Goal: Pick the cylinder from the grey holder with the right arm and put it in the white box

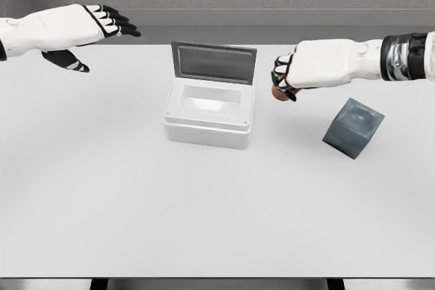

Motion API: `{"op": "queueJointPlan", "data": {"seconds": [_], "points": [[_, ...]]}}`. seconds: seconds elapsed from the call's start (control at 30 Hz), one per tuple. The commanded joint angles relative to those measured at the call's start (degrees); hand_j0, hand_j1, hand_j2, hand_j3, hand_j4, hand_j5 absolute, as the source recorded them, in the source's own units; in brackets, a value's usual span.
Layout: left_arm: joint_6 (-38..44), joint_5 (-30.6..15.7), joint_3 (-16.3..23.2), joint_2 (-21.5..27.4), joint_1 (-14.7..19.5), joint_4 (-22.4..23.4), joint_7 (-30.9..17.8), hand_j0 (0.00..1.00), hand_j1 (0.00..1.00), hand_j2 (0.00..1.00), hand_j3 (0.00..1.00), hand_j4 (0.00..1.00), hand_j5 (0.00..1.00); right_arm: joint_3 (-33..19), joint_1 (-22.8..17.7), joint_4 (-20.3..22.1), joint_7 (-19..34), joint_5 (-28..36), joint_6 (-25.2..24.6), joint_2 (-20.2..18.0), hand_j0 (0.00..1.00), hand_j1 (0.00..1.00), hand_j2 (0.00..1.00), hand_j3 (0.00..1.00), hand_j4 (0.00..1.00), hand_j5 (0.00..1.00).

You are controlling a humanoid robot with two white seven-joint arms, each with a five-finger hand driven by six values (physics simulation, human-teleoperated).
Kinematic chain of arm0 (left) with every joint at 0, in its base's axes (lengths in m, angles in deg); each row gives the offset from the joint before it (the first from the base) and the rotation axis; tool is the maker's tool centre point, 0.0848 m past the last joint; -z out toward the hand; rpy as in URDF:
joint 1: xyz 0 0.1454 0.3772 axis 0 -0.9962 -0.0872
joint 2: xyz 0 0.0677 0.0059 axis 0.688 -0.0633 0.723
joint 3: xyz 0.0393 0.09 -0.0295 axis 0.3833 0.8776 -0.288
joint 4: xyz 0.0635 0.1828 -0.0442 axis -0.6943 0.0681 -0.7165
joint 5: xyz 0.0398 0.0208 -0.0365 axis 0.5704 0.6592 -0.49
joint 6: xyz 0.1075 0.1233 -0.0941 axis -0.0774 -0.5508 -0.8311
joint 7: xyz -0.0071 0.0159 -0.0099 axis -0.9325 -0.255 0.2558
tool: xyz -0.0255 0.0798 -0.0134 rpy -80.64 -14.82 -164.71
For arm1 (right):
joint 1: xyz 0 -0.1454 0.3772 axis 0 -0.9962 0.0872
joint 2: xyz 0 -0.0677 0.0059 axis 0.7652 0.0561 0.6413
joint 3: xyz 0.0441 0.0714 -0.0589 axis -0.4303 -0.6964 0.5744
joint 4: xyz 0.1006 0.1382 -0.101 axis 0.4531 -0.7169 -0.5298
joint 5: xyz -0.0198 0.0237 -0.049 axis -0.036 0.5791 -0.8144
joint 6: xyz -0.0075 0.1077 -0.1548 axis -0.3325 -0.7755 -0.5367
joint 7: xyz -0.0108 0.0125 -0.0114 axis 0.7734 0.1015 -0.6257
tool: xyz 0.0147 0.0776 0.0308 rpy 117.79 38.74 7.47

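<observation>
My right hand [284, 81] hovers over the table to the right of the white box [210, 115], its fingers curled around a small brown cylinder [277, 94] that peeks out below them. The box stands open, its grey lid [213, 62] raised at the back, and its inside looks bare. The grey holder [353, 128] lies tilted on the table below and to the right of the right hand, with nothing in it. At the upper left, my left hand [102, 28] is held out flat with its fingers spread, holding nothing.
A white table [136, 208] spans the view, with a grey wall behind its far edge. The table's front edge runs along the bottom of the picture.
</observation>
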Motion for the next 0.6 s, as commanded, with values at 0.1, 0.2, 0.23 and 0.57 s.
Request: {"op": "queueJointPlan", "data": {"seconds": [0.1,0.2,0.23,0.57], "points": [[0.1,-0.35,0.01,-0.04,-0.09,0.0,0.03,1.0,1.0,1.0,1.0,1.0,1.0,0.04,0.0,-0.54,-0.03,-0.48,-0.15,2.83,0.35,0.35,0.35,0.35,0.35,0.35],[0.1,-0.35,0.01,-0.04,-0.09,0.0,0.03,1.0,1.0,1.0,1.0,1.0,1.0,0.04,0.0,-3.0,-0.03,-1.54,-0.15,4.67,0.35,0.35,0.35,0.35,0.35,0.35],[0.1,-0.35,0.01,-0.04,0.0,0.0,0.03,1.0,1.0,1.0,1.0,1.0,1.0,0.04,0.0,-3.0,-0.03,-1.63,-0.15,5.11,0.35,0.35,0.35,0.35,0.35,0.35],[0.1,-0.35,0.1,-0.48,-0.18,0.08,0.03,1.0,1.0,1.0,1.0,1.0,1.0,0.48,0.88,-3.53,-0.03,-3.03,-0.15,8.54,0.35,0.35,0.35,0.35,0.35,0.35]]}}
